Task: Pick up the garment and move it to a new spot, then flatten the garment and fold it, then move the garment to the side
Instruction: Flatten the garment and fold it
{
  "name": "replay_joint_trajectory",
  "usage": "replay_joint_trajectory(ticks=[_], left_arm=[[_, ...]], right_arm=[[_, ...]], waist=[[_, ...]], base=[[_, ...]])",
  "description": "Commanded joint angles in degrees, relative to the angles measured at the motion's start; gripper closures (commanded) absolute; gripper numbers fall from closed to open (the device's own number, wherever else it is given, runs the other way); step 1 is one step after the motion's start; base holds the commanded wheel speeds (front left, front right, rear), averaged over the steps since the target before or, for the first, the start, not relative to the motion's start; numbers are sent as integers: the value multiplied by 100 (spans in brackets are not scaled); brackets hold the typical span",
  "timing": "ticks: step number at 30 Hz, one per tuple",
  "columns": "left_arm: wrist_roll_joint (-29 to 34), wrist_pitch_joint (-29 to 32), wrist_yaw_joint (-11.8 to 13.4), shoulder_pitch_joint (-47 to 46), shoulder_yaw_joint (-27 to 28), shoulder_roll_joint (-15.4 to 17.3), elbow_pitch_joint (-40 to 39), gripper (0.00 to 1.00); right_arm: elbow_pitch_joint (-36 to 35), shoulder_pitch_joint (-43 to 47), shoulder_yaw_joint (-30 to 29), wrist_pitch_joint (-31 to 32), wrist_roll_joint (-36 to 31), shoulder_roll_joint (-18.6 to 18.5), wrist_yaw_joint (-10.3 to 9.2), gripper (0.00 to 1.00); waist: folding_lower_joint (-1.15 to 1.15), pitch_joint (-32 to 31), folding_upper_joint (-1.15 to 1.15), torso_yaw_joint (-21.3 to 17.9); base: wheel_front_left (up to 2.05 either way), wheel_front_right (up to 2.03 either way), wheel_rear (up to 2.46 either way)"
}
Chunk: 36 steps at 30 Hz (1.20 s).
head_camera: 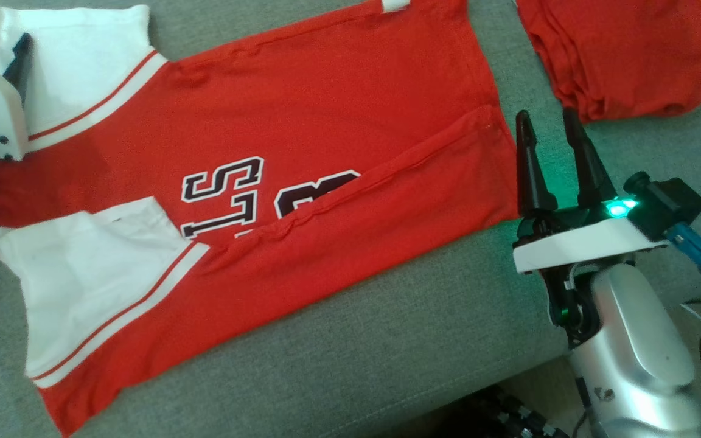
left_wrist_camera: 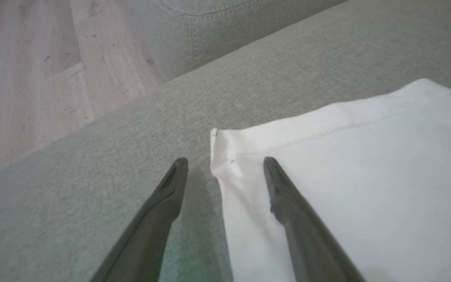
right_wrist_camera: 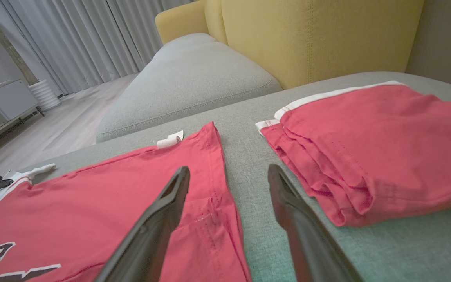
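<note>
Your red jersey tee with white sleeves and dark lettering [head_camera: 326,121] lies stretched across the grey woven couch cushion [head_camera: 387,340], filling the left and middle of the head view. Its lower long edge is flapped over the letters (one fold in, I'd say). The left pincer [left_wrist_camera: 225,161] hangs released at upper left, astride the white sleeve [left_wrist_camera: 347,156] corner. The right pincer [head_camera: 546,115] is released too, centre right by the hem, likely so both ends lift together. The folded red pile [head_camera: 624,55] at upper right lies apart.
</note>
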Motion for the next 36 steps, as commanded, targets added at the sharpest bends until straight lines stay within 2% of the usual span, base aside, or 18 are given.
replay_joint_trajectory(ticks=[1, 10, 11, 12, 15, 18, 25, 31, 36], left_arm=[[-134, 18, 10, -309, 41, 325, -10, 0], [-554, 271, 9, -544, -425, 271, 313, 0], [-633, 321, 9, -553, -486, 255, 304, 37], [-703, 338, 9, -565, -551, 249, 274, 100], [-805, 272, 9, -587, -675, 247, 208, 100], [-918, -61, 9, -600, -811, 221, 100, 100], [-878, -1392, 9, -583, -1018, -3, -119, 100], [-717, -2272, 75, -371, -1110, -283, -474, 100], [-617, -2539, 226, 29, -1248, -336, -1197, 100]], right_arm=[[-106, -89, 146, -79, 44, -15, 37, 0], [-84, -171, 135, -113, 36, -15, 37, 0], [-84, -176, 119, -115, 28, -15, 37, 0], [-82, -183, 101, -116, 20, -15, 37, 0], [-68, -197, 45, -119, -10, -15, 37, 0], [-29, -213, -68, -121, -112, -15, 37, 0], [-1, -232, -452, 78, -602, -15, 37, 0], [-99, -345, -863, 743, -1261, -15, 37, 0], [27, -758, -1233, 1573, -1656, -26, 37, 0]], waist=[[0, 54, 0, -66], [0, 213, 0, -62], [0, 221, 0, -48], [0, 226, 0, -31], [0, 204, 0, 25], [0, 96, 0, 141], [0, -368, 0, 626], [0, -721, 0, 1205], [0, -862, 0, 1619]], base=[[0, 0, 0], [0, 0, 0], [0, 0, 0], [0, 0, 0], [0, 0, 0], [0, 0, 0], [0, 0, 0], [0, 0, 0], [0, 0, 0]])
